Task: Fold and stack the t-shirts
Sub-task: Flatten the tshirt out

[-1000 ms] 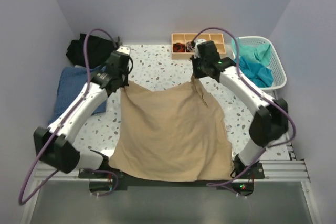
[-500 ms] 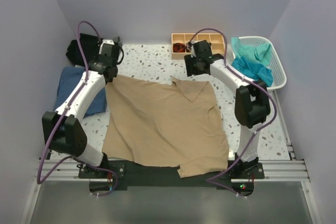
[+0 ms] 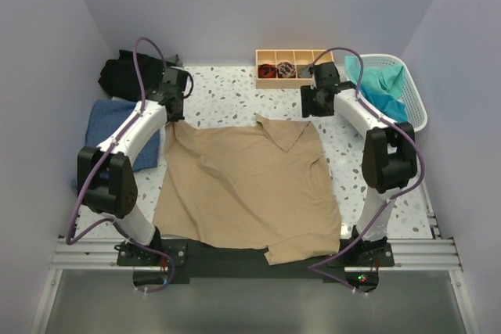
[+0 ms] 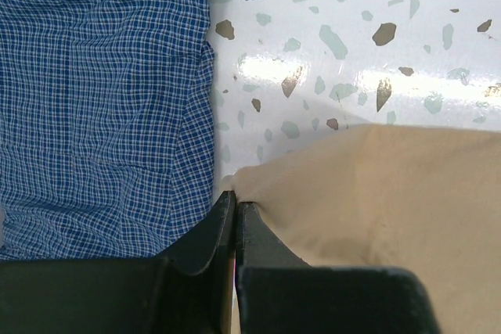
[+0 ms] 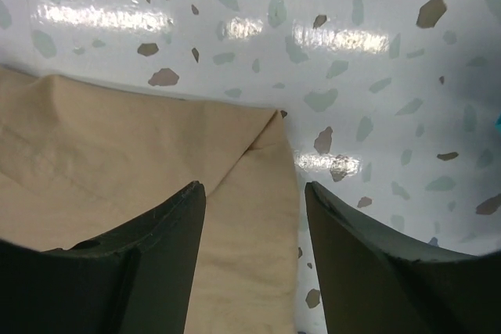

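contents of wooden tray (image 3: pixel 270 82) too small; black t-shirt (image 3: pixel 117 77) partly behind purple cable (image 3: pixel 136 60)

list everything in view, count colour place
tan t-shirt: 1, tan-beige, spread flat mid-table
checked shirt: 1, blue, left edge of table
black shirt: 1, black, far left corner
teal shirts: count unclear, teal, in the basket
basket: 1, white, far right
tray: 1, wooden, far edge
table: 1, white speckled
left end effector: 1, black, shut on tan t-shirt's far left corner
right end effector: 1, black, open over its far right corner
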